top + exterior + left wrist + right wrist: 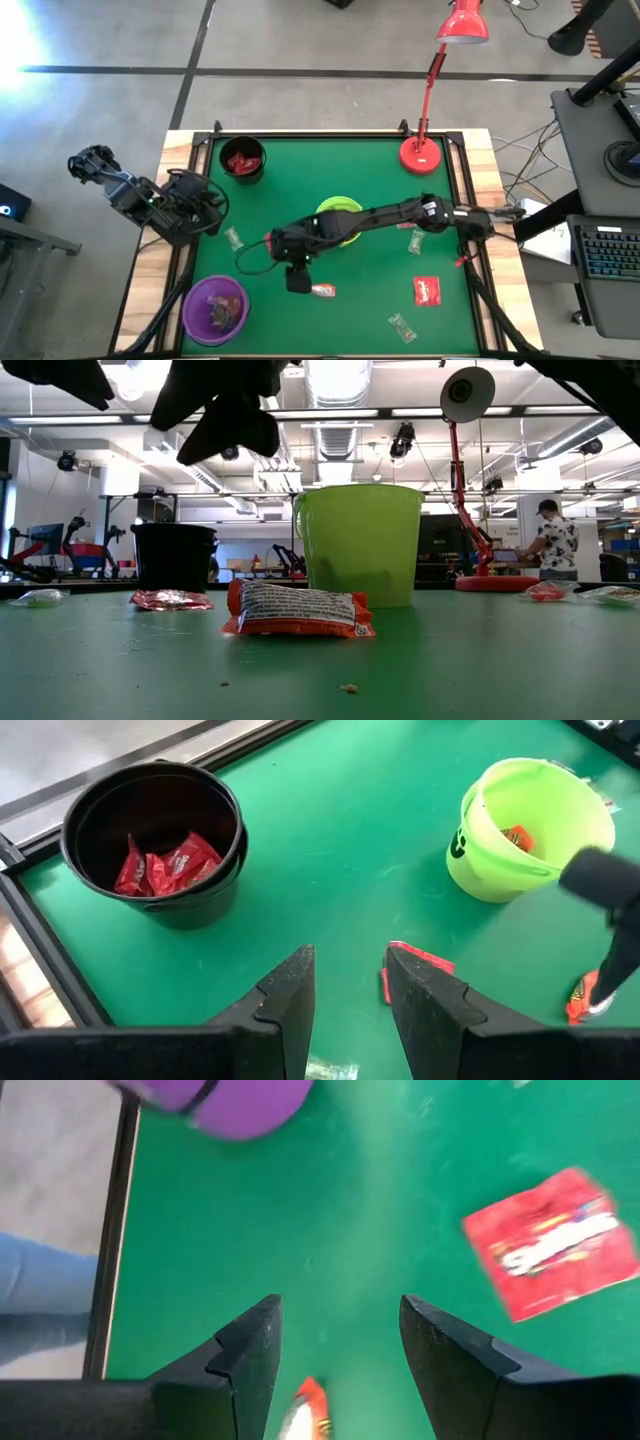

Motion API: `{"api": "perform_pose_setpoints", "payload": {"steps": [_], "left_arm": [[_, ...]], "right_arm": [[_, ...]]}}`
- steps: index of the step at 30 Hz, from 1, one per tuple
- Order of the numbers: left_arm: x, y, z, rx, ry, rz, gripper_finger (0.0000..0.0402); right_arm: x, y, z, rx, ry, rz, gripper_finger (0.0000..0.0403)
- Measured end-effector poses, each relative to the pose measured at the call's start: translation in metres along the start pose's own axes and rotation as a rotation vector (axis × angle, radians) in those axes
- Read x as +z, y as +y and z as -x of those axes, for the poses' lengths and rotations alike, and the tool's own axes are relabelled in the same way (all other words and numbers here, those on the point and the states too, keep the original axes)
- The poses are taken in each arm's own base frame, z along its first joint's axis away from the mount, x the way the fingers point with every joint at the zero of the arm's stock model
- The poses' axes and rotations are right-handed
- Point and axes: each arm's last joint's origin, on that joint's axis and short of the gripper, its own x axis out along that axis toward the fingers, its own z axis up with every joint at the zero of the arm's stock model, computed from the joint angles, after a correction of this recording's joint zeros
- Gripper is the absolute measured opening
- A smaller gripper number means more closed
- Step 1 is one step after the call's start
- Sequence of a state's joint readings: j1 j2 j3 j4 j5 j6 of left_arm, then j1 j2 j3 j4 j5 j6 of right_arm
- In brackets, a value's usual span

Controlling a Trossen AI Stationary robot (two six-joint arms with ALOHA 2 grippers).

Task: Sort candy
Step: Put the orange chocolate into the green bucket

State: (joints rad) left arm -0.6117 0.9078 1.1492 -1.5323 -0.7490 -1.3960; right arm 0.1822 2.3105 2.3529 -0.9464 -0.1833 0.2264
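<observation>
The surface (370, 190) is deep green. A black bowl (242, 160) at eleven o'clock holds glossy red packets (165, 866). The middle bowl (530, 825) is lime green; the bowl (214, 308) at seven o'clock is purple. An orange-red wrapper (298, 610) carries a white panel with black print. A flat red packet (550, 1255) shows white lettering. The lamp (424, 150) is red.

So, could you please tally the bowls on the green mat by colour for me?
Black bowl: 1
Lime-green bowl: 1
Purple bowl: 1
Total: 3
</observation>
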Motion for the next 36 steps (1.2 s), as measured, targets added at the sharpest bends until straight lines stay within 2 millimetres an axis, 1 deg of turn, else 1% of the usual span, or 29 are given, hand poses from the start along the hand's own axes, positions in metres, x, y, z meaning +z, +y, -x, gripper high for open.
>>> {"api": "perform_pose_setpoints", "payload": {"steps": [3, 7, 10, 12, 16, 25, 30, 36], "left_arm": [[0.0, -0.004, 0.0, -0.026, -0.005, 0.016, 0.0109], [0.001, -0.009, -0.001, -0.053, -0.01, -0.006, 0.0109], [0.0, -0.011, -0.002, -0.046, -0.009, -0.016, 0.0109], [0.0, -0.013, -0.003, -0.044, -0.002, -0.019, 0.0109], [-0.001, -0.014, -0.003, -0.04, 0.01, -0.026, 0.0109], [-0.001, -0.014, -0.003, -0.039, 0.011, -0.031, 0.0109], [-0.001, -0.013, -0.003, -0.034, 0.012, -0.035, 0.0109], [-0.002, -0.013, -0.003, -0.035, 0.028, -0.042, 0.0109]], "right_arm": [[-0.009, 0.004, -0.017, -0.006, 0.066, -0.008, 0.0194], [-0.024, 0.005, -0.038, -0.046, 0.168, -0.012, 0.0194], [-0.034, 0.005, -0.049, -0.092, 0.236, -0.017, 0.0194], [-0.039, 0.005, -0.053, -0.104, 0.279, -0.038, 0.0194], [-0.046, 0.01, -0.055, -0.115, 0.324, -0.058, 0.0194], [-0.051, 0.026, -0.057, -0.107, 0.337, -0.044, 0.0194], [-0.052, 0.028, -0.057, -0.112, 0.338, -0.082, 0.0194], [-0.054, 0.031, -0.059, -0.11, 0.345, -0.07, 0.0194]]}}
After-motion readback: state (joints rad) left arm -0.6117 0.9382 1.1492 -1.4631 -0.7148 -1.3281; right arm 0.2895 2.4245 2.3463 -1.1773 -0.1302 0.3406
